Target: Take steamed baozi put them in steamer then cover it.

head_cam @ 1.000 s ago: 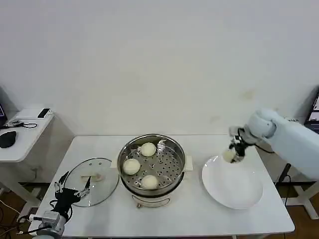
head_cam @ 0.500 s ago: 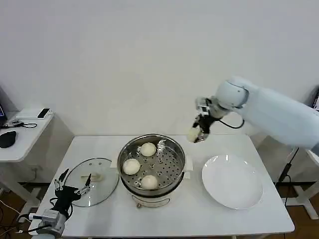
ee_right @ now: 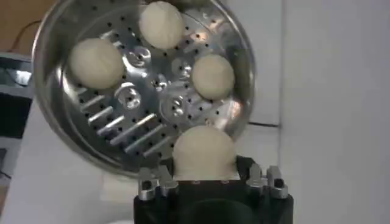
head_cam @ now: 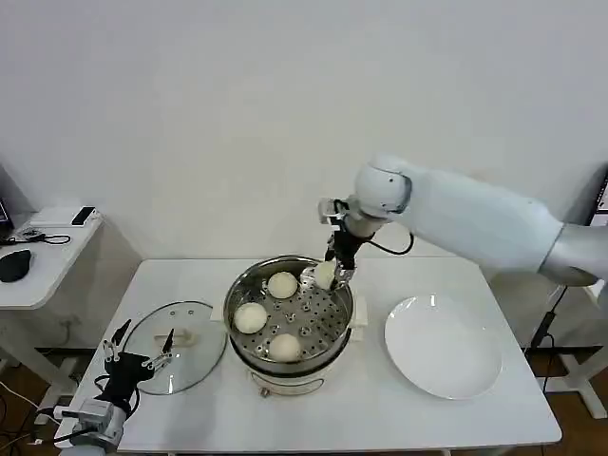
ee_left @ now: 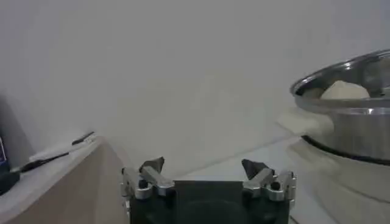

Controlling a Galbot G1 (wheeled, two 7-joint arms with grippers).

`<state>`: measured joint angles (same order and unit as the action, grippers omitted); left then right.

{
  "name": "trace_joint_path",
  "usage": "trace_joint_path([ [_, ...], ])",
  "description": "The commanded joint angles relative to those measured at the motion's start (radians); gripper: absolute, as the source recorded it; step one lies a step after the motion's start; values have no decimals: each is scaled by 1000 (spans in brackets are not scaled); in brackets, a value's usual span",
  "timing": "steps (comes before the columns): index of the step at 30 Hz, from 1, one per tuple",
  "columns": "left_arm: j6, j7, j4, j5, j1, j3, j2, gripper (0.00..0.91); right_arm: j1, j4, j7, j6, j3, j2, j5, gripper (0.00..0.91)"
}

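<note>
The steel steamer [head_cam: 242, 285] [ee_right: 49, 73] stands mid-table with three cream-white baozi on its perforated tray [head_cam: 282, 284] [head_cam: 251, 317] [head_cam: 285, 348]. My right gripper [head_cam: 326, 275] [ee_right: 203, 176] hangs over the steamer's far right rim, shut on a fourth baozi [head_cam: 324, 275] [ee_right: 203, 152]. The glass cover [head_cam: 176, 356] lies flat on the table left of the steamer. My left gripper [head_cam: 139, 362] [ee_left: 204, 167] is open, raised above the table's front left, beside the cover, holding nothing.
A white plate [head_cam: 443, 347] lies bare to the right of the steamer. A side table [head_cam: 38, 256] with a mouse and small devices stands at the far left. The white wall is close behind the table.
My right arm has carried the baozi leftward from above the plate to over the steamer's far right rim. The left arm has stayed put.
</note>
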<state>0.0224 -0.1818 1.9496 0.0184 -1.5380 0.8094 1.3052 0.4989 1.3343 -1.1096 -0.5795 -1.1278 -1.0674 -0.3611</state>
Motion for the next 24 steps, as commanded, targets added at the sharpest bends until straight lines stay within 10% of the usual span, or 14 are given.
trace_joint_path([
  [1, -1, 0, 2, 2, -2, 0, 0, 907, -29, -30, 9, -17, -32, -108, -40, 675],
  [24, -6, -1, -10, 8, -4, 1, -5, 907, -108, -62, 32, -45, -42, -104, 21, 675],
])
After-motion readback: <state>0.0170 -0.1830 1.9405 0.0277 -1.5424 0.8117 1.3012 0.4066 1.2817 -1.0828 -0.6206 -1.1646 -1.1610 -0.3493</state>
